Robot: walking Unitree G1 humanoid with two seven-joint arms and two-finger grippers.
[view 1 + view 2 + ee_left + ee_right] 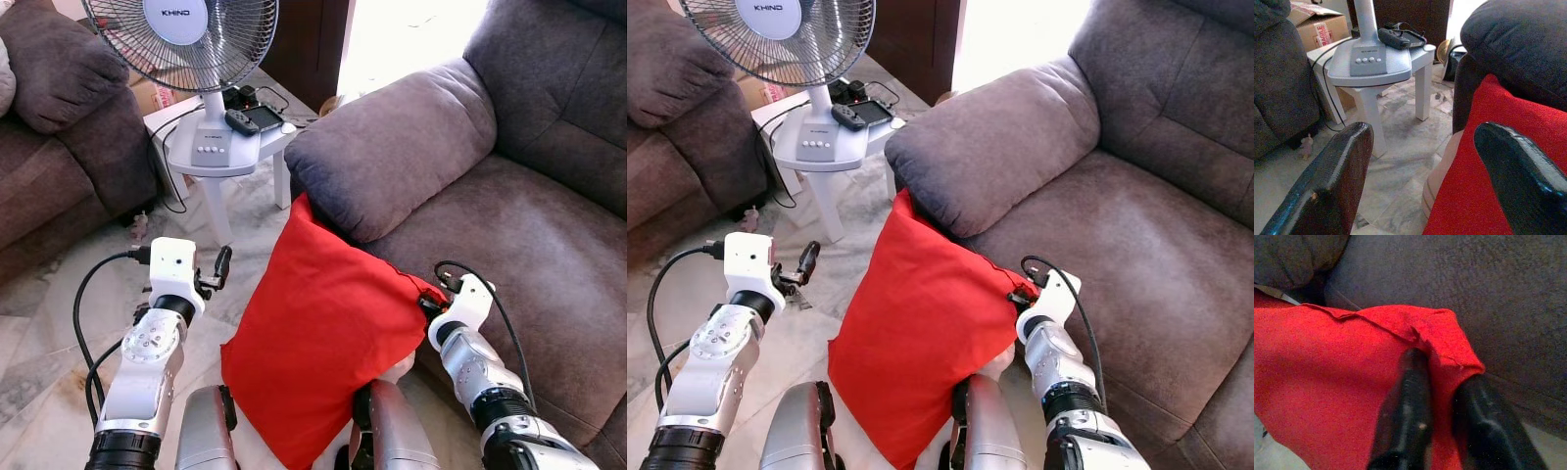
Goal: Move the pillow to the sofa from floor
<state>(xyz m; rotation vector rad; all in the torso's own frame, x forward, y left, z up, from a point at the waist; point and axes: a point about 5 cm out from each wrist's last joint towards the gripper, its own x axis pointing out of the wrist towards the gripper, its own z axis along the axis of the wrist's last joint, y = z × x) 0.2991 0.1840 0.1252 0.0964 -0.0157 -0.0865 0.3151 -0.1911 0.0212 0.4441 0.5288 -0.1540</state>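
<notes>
The red pillow (318, 333) stands on edge in front of me, its top corner leaning on the grey sofa's armrest (397, 152). My right gripper (1442, 377) is shut on the pillow's right corner (1447, 340), pinching the red cloth just over the sofa seat (529, 264). In the left eye view that gripper (429, 305) is at the pillow's right edge. My left gripper (221, 266) is open, held to the left of the pillow and apart from it; its two black fingers (1334, 181) frame the floor and the pillow's side (1484, 196).
A small white table (230, 147) with a standing fan (186, 39), a remote and cables stands behind the pillow on the left. A second dark sofa (59, 137) is at far left. A cardboard box (1317, 29) sits behind the table. Marble floor (49, 333) lies on my left.
</notes>
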